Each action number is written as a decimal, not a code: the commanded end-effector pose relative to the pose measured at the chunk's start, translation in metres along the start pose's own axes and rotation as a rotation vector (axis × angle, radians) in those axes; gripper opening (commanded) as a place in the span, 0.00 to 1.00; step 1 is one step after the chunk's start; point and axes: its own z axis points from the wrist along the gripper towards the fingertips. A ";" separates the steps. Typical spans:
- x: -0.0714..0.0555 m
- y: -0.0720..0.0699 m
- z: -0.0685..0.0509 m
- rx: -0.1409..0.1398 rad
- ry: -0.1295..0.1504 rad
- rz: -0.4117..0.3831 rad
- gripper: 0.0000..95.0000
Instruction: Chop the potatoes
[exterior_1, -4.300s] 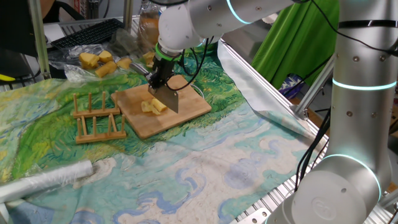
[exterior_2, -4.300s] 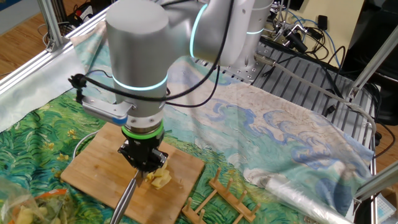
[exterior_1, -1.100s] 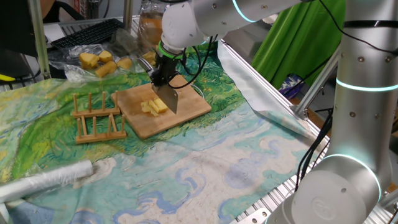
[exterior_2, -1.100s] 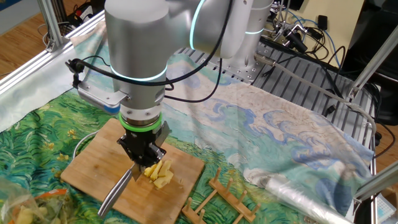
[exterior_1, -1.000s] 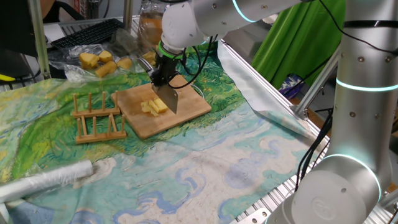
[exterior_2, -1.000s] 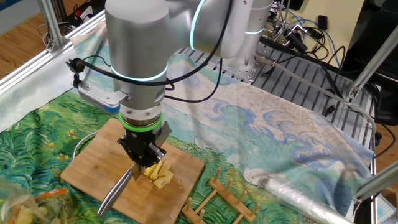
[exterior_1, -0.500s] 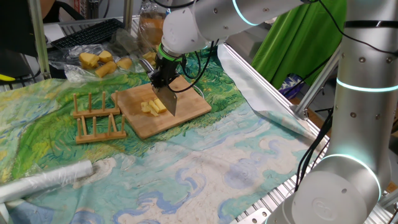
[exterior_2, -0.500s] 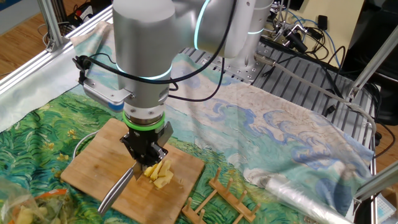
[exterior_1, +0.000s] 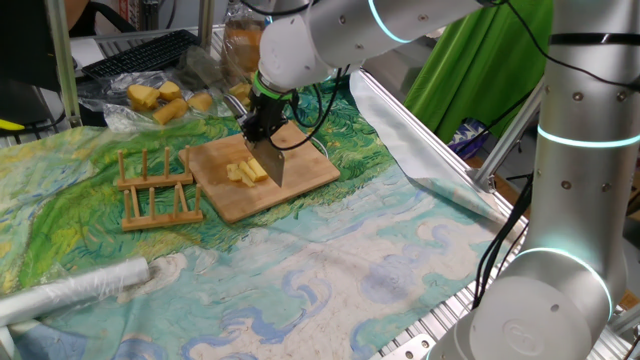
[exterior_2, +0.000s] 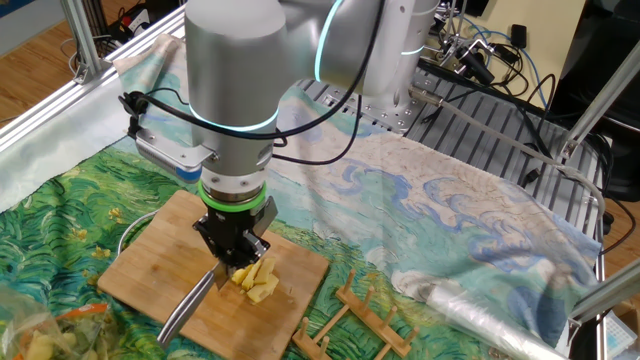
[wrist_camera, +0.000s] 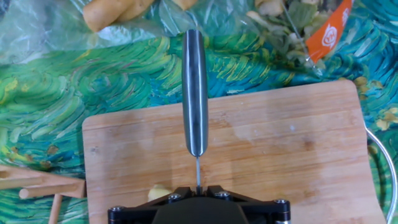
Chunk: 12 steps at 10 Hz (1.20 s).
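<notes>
Our tool (exterior_2: 236, 262) stays clamped on the steel knife (exterior_1: 271, 161), blade down mid-board beside the pale-yellow potato pieces (exterior_1: 246, 172) on the bamboo cutting board (exterior_1: 310, 175); the knife and pieces have shifted, so chopping continues.

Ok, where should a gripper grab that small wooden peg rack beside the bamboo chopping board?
Probably one upright peg of the small wooden peg rack, from straight above. The pegs stand vertical, thin and spaced apart, so jaws can straddle one; its base rails lie low on the cloth. The gripper is shut on the steel knife, which must go down first.
</notes>
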 end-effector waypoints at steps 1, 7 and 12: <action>-0.001 -0.003 0.017 -0.001 -0.032 -0.010 0.00; 0.004 -0.003 0.037 -0.032 -0.084 0.013 0.00; 0.001 0.000 0.012 -0.022 -0.069 0.029 0.00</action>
